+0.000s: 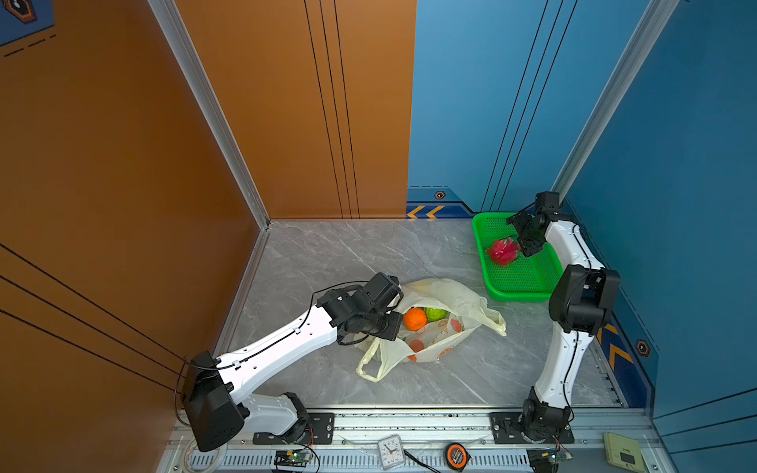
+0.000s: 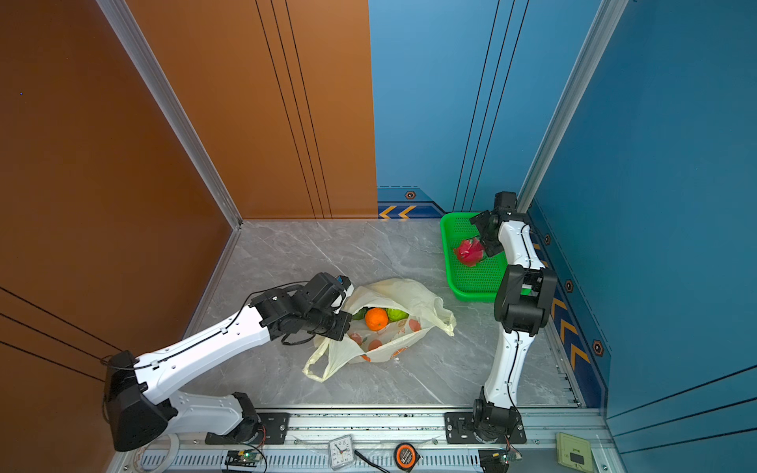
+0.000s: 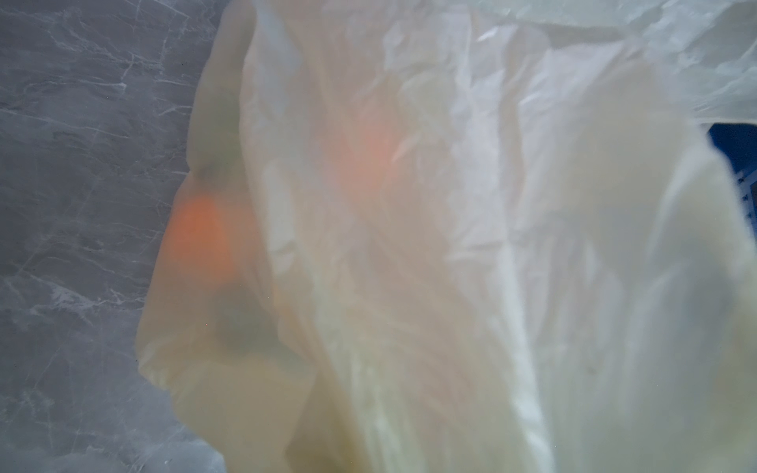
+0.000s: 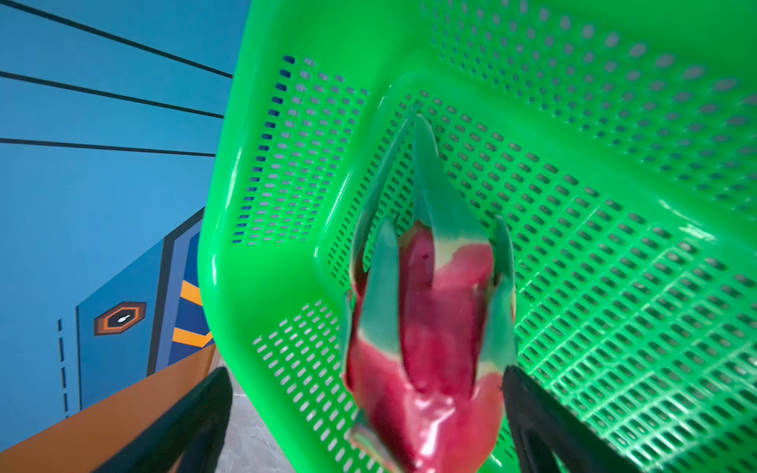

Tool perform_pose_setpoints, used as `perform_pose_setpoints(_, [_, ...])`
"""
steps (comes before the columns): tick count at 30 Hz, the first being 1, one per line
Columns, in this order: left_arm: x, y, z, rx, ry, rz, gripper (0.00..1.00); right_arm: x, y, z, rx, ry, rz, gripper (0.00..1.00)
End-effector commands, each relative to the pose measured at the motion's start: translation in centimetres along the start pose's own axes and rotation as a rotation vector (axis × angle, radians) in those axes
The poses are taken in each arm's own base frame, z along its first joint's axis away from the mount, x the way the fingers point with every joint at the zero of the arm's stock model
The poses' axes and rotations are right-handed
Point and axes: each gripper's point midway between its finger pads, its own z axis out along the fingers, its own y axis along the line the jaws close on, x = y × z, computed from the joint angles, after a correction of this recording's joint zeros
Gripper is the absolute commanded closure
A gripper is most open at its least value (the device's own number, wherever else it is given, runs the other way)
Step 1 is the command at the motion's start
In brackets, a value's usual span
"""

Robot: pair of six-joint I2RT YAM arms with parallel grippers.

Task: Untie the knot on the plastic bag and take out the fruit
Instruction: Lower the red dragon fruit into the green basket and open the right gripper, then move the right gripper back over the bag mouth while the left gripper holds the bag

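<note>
The plastic bag lies with its mouth open in the middle of the grey table. An orange and a green fruit show inside. Its handle loops lie loose, and no knot is in view. My left gripper is shut on the bag's near-left rim. In the left wrist view blurred bag film hides the jaws. My right gripper stands open over the green basket. The pink-red dragon fruit lies in the basket between its spread fingers.
The basket sits at the back right, close to the blue wall. A small clock and a tape measure lie on the front rail between the arm bases. An orange wall bounds the table's left side.
</note>
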Motion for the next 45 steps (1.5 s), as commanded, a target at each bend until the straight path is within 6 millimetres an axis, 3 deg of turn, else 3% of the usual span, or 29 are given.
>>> perform_pose_setpoints(1, [0.2,-0.2,-0.9,0.001,-0.006,0.021,1.0,0.2,-0.8,-2.3,0.055,-0.004,-0.038,0.0])
perform_pose_setpoints(2, [0.2,-0.2,-0.8,0.001,-0.003,0.021,1.0,0.3,-0.4,-3.9,0.049,-0.009,-0.062,0.0])
perform_pose_setpoints(4, [0.2,-0.4,-0.8,0.006,-0.001,0.025,1.0,1.2,-0.5,-5.2,0.064,0.011,-0.113,0.0])
perform_pose_setpoints(9, [0.3,-0.5,-0.7,0.011,0.006,0.027,1.0,5.6,-0.3,-9.1,0.052,0.1,-0.304,0.0])
perform_pose_setpoints(12, [0.3,-0.6,-0.6,0.015,0.011,0.023,1.0,9.7,0.3,-12.4,-0.026,0.162,-0.43,0.0])
perform_pose_setpoints(15, [0.2,-0.6,-0.7,0.017,0.01,0.018,1.0,14.9,0.0,-15.5,-0.076,0.26,-0.555,0.0])
perform_pose_setpoints(21, [0.1,0.0,-1.3,-0.006,-0.007,-0.007,1.0,25.9,0.8,-23.6,-0.25,0.416,-0.835,0.0])
perform_pose_setpoints(27, [-0.7,0.2,-2.3,-0.004,-0.047,-0.034,1.0,33.7,-0.1,-29.0,-0.345,0.513,-1.005,0.02])
perform_pose_setpoints(34, [-1.6,0.4,-2.8,0.007,-0.066,-0.065,1.0,39.6,-3.1,-29.9,-0.34,0.529,-1.193,0.03])
perform_pose_setpoints(37, [-1.6,0.5,-2.7,0.007,-0.061,-0.068,1.0,41.2,-4.2,-28.7,-0.331,0.511,-1.253,0.04])
perform_pose_setpoints(45, [-1.4,1.3,-2.5,-0.001,-0.056,-0.098,1.0,42.1,-5.8,-23.9,-0.305,0.423,-1.322,0.09])
